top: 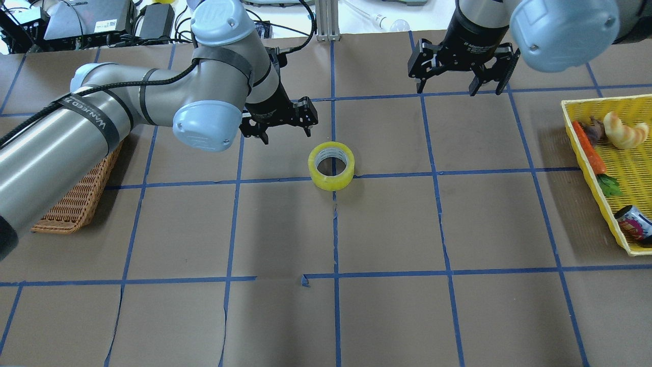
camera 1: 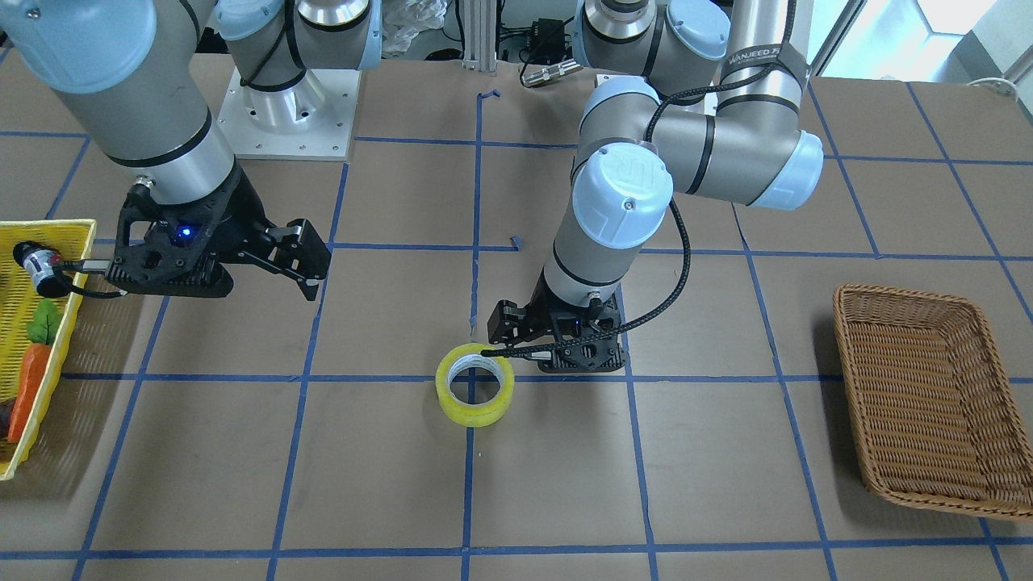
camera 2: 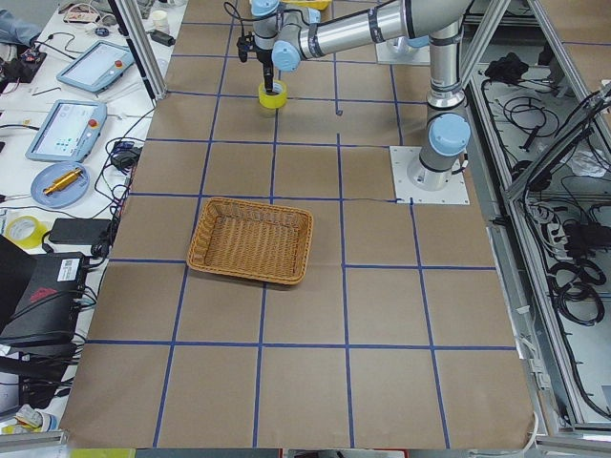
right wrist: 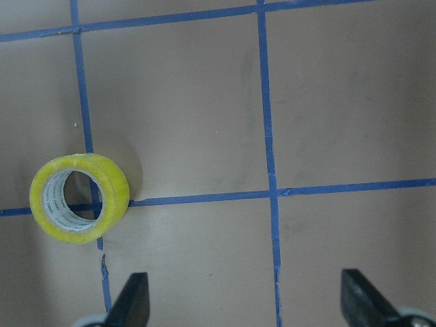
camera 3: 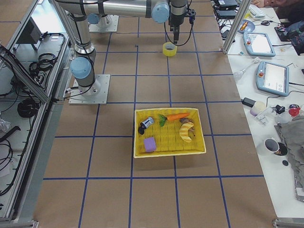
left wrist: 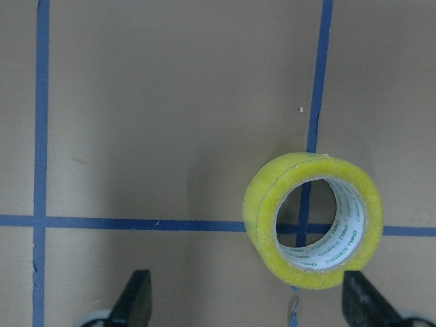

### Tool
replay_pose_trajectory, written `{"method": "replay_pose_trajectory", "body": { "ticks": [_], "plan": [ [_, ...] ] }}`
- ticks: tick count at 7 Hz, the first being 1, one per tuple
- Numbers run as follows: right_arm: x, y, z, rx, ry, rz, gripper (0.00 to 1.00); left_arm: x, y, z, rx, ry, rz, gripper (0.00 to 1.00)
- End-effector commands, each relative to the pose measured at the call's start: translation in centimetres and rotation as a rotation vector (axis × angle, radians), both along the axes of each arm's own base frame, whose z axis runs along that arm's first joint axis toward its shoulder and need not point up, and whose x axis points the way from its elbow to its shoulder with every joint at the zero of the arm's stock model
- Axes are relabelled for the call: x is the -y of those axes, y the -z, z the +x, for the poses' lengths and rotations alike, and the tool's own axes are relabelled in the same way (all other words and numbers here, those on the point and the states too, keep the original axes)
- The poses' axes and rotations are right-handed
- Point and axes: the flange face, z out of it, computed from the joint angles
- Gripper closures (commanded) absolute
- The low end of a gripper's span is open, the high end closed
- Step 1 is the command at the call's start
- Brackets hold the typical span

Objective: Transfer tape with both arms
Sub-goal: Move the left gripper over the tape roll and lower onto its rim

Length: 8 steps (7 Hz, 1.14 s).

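Observation:
The yellow tape roll lies flat on the brown table near its middle, on a blue grid line. It also shows in the front view and both wrist views. My left gripper is open and empty, raised over the table just on the robot's side of the tape. In its wrist view the roll sits ahead, close to the right-hand finger. My right gripper is open and empty, raised, well off to the tape's side.
A brown wicker basket stands on my left side, partly under the left arm in the overhead view. A yellow basket with a carrot, a croissant and a can stands at my right edge.

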Motion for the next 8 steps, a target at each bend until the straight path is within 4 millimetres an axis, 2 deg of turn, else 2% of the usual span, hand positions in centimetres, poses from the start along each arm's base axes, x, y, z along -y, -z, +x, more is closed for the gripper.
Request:
{"method": "replay_pose_trajectory", "body": {
  "ticks": [1, 2, 3, 6, 8],
  "plan": [
    [-0.3, 0.1, 0.0, -0.003, -0.001, 0.0, 0.0, 0.3, 1.9, -0.2, 0.001, 0.01, 0.001, 0.0],
    [-0.3, 0.1, -0.1, -0.004, -0.001, -0.001, 0.0, 0.2, 2.2, -0.2, 0.001, 0.01, 0.006, 0.0],
    [-0.4, 0.2, 0.2, 0.009, -0.002, 0.0, 0.0, -0.3, 3.4, -0.5, -0.001, 0.015, 0.028, 0.09],
    [-0.5, 0.7, 0.2, 0.0, -0.005, 0.001, 0.0, 1.3, 6.7, -2.0, -0.024, 0.027, -0.034, 0.08],
    [-0.8, 0.8, 0.2, 0.006, -0.005, 0.004, 0.0, 1.0, 8.5, -4.0, -0.024, 0.052, -0.048, 0.09]
  ]
}}
